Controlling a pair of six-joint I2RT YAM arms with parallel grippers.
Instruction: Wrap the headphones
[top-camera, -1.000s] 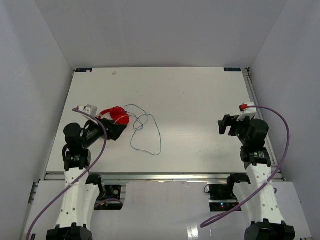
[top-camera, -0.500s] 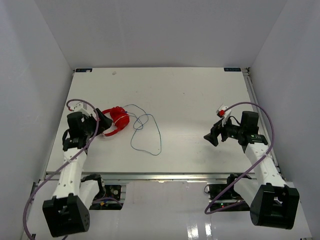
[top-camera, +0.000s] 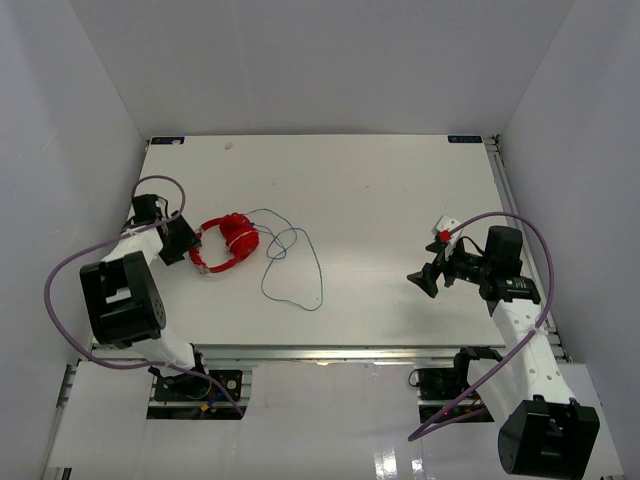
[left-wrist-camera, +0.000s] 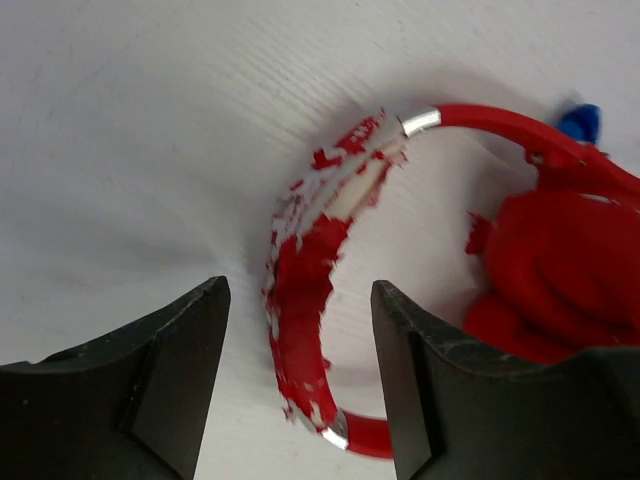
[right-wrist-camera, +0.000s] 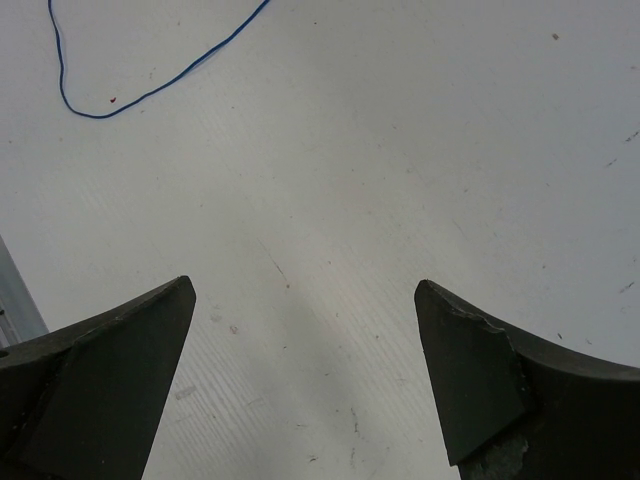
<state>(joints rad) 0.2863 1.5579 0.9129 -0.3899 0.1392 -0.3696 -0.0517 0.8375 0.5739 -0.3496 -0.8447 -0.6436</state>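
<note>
The red headphones (top-camera: 228, 242) lie on the white table at the left. Their thin blue cord (top-camera: 292, 262) trails in loops to the right. My left gripper (top-camera: 187, 243) is open, right at the headband's left side. In the left wrist view the worn headband (left-wrist-camera: 305, 285) lies between my open fingertips, with the gripper (left-wrist-camera: 298, 300) not closed on it; the earcups (left-wrist-camera: 555, 275) lie at the right. My right gripper (top-camera: 423, 281) is open and empty, held above the table at the right, well apart from the cord. The right wrist view shows a bend of cord (right-wrist-camera: 130, 80) far ahead.
Purple robot cables (top-camera: 70, 290) loop around both arms. The table's left edge (top-camera: 125, 235) runs close behind the left gripper. White walls enclose the table on three sides.
The left arm has swung out to the left and its gripper now sits at the headband's left side. The right gripper has lowered and moved slightly left. The headphones have hardly shifted.
</note>
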